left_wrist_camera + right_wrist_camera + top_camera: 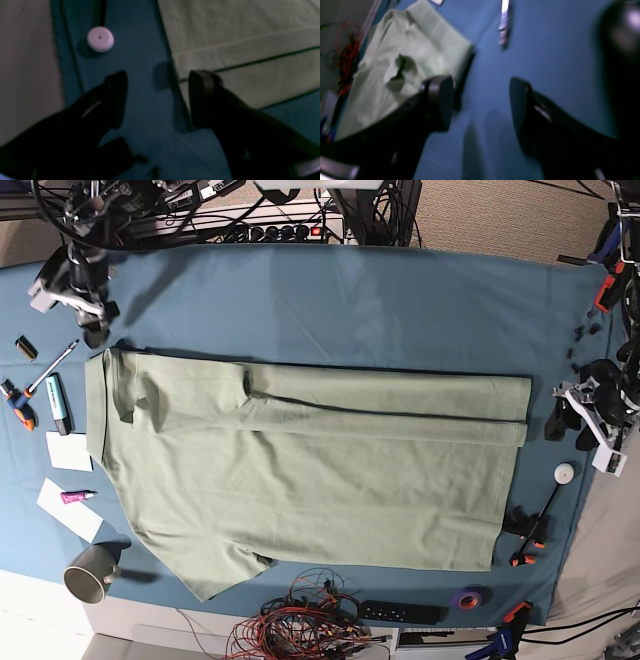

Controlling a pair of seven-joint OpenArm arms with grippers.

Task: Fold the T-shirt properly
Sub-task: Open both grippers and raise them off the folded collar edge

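The pale green T-shirt (300, 480) lies spread flat on the teal table cloth (350, 300), collar at the left, with its far long side folded over onto the body. My left gripper (568, 428) hovers open just off the shirt's hem at the right. In the left wrist view this gripper (157, 100) holds nothing, and the layered hem of the T-shirt (237, 50) is by its right finger. My right gripper (97, 328) stands open over the cloth beside the collar corner. In the right wrist view it (480, 105) is empty, with the T-shirt (402, 62) to its left.
A white puck (565, 473) and clamps (520, 558) lie right of the hem. Pens and markers (55, 405), paper notes (68, 452) and a mug (92, 572) sit at the left. Red cables (300, 620), a remote (400, 612) and a tape roll (467, 598) line the near edge.
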